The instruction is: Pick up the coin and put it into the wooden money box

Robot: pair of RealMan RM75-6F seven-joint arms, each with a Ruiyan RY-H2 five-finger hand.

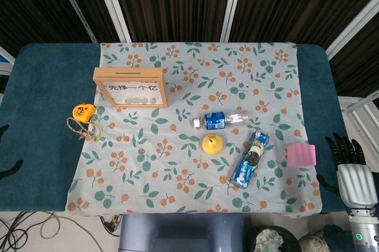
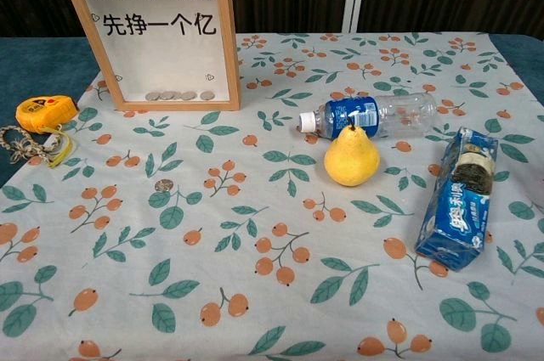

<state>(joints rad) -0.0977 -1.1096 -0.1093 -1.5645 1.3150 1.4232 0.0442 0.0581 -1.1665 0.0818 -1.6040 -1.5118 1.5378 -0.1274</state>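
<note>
Your left hand [image 1: 5,128] shows only as dark fingertips at the surface edge; you cannot tell whether it is released or clenched. To its right lie the yellow tape measure [image 2: 41,112] and the wooden-framed money box with clear front [image 2: 158,34]. The small round metal coin [image 2: 164,184] lies flat on the floral cloth [image 2: 280,293], beyond the tape measure from that hand. Expect it thin, rigid, light, slippery: pinch its rim. Your right hand [image 1: 350,166], far right, is released, fingers spread, grasping nothing.
</note>
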